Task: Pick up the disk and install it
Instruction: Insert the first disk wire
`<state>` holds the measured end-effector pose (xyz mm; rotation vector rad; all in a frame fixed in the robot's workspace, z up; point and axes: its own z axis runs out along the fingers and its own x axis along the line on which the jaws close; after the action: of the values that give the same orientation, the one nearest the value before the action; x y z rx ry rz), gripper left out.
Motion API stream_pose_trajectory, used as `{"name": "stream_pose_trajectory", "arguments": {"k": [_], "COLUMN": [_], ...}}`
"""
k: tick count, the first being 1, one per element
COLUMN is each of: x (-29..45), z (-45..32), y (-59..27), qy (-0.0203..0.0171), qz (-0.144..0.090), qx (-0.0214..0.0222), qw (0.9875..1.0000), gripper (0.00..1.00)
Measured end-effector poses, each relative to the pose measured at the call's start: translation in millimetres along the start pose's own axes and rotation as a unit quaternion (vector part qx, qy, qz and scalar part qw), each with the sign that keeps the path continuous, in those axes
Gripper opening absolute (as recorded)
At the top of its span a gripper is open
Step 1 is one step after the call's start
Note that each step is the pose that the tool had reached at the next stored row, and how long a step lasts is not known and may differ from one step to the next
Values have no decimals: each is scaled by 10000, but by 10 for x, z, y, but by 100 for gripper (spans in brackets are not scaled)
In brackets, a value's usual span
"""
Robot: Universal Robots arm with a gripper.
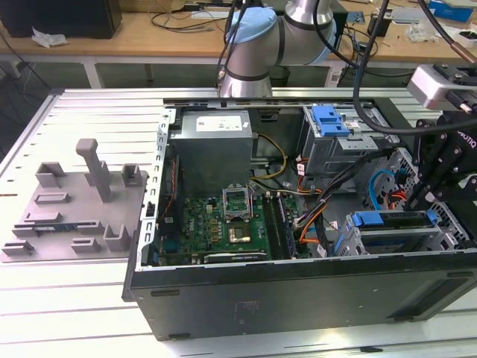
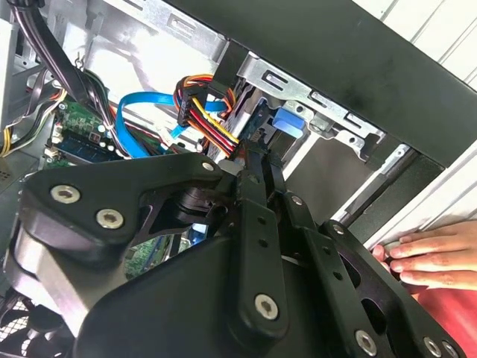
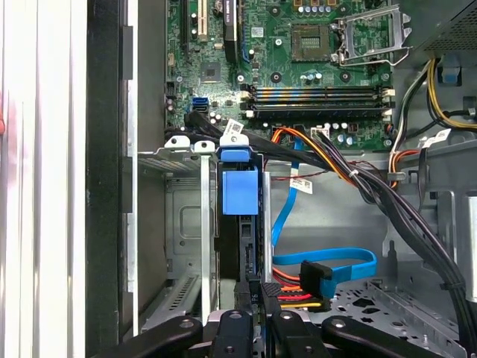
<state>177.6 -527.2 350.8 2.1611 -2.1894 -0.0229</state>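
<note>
Clearly the gripper (image 3: 258, 289) has its jaws drawn in on the thin near edge of the disk (image 3: 240, 194). The disk stands edge-on between them and reaches ahead of them into the grey drive cage (image 3: 186, 224), blue carrier end farthest from the jaws. In the exterior view the disk (image 1: 393, 221) already lies within the cage, the gripper (image 1: 429, 195) close against its end. How deep it is seated I cannot tell.

The main hazard, as I judge it, is jamming. The hold is narrow and at one end only, so any tilt could cock the carrier rails against the cage walls and wedge the disk, or let it slip between the jaws.

Cables are the second worry. The blue SATA cable (image 3: 328, 261) and the red-and-yellow power lead (image 3: 294, 297) lie just beside the jaws, and the black cable bundle (image 3: 373, 186) runs off to one side ahead of them. A loop could snag on a finger or be pinched.

In the second wrist view a person's hand (image 2: 432, 257) rests on the white table outside the case, well off to the side of the jaws, where a sideways correction should not strike it.
</note>
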Motion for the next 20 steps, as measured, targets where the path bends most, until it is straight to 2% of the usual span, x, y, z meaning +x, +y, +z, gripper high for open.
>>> {"name": "stream_pose_trajectory", "arguments": {"k": [5,11,20], "x": [0,0,-5], "z": [1,3,10], "y": [0,7,40], "qy": [0,-2,-2], "qz": [0,3,7], "qx": [0,93,99], "qw": [10000,10000,10000], "gripper": [17,17,17]}}
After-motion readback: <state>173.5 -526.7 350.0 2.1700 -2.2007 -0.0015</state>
